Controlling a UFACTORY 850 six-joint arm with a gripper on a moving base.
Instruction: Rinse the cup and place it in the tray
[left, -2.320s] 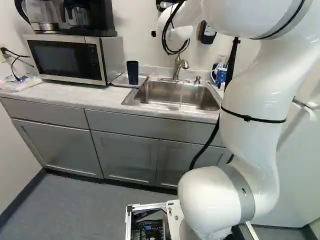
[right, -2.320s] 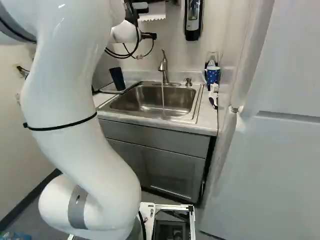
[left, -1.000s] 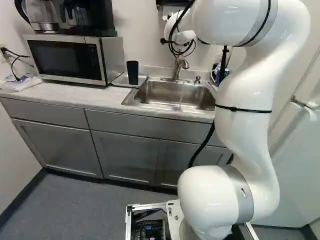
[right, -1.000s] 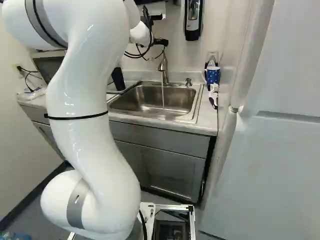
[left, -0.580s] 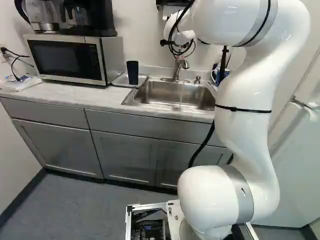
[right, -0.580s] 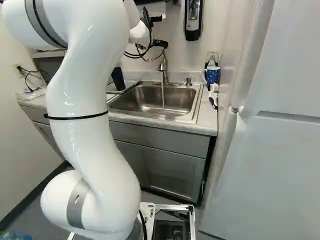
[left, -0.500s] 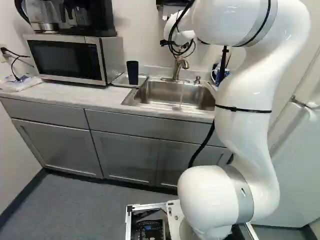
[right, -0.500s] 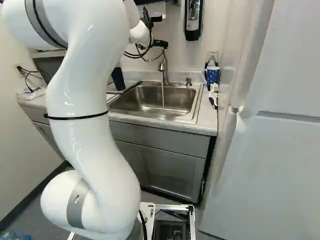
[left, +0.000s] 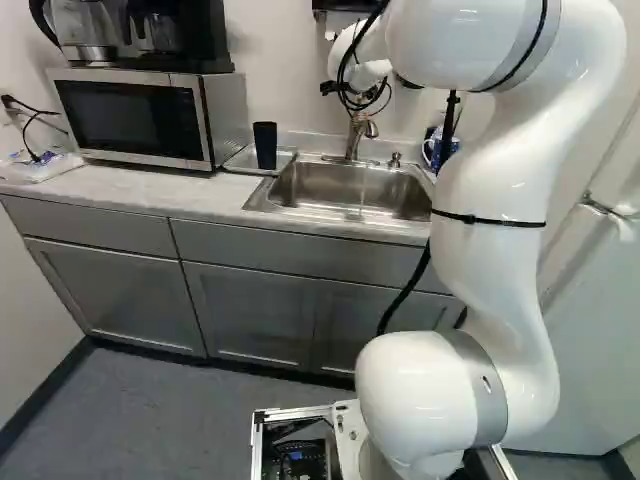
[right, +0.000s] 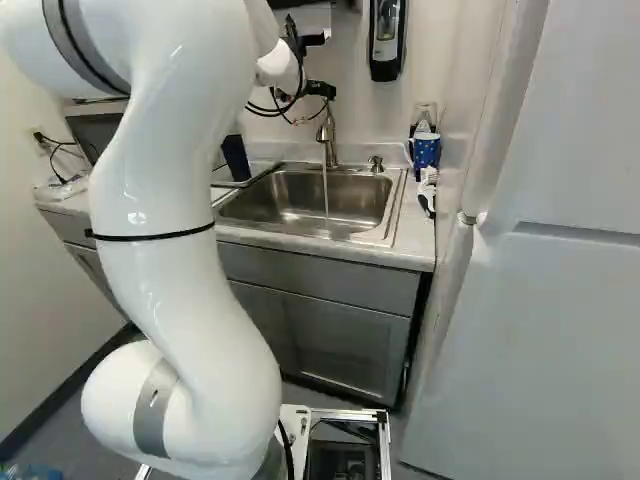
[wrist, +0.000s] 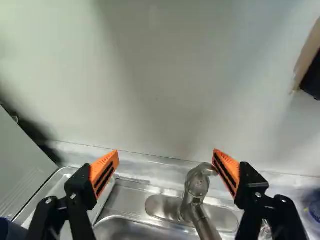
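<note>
Cup in the tray, water running, and the open gripper is up at the tap!
Here's the dark cup (left: 265, 145), seemingly upright in the tray (left: 240, 160) left of the sink (right: 280, 205), probably there so drips stay off the counter. Look at the gripper (wrist: 166, 151): fingers spread wide, nothing held, one orange pad (wrist: 229, 170) right by the tap (wrist: 195, 190); contact, I can't tell. With the stream (right: 325, 190) pouring, that pose likely suits nudging the handle shut.

Coffee maker (left: 172, 38) atop the microwave (left: 130, 120)
</note>
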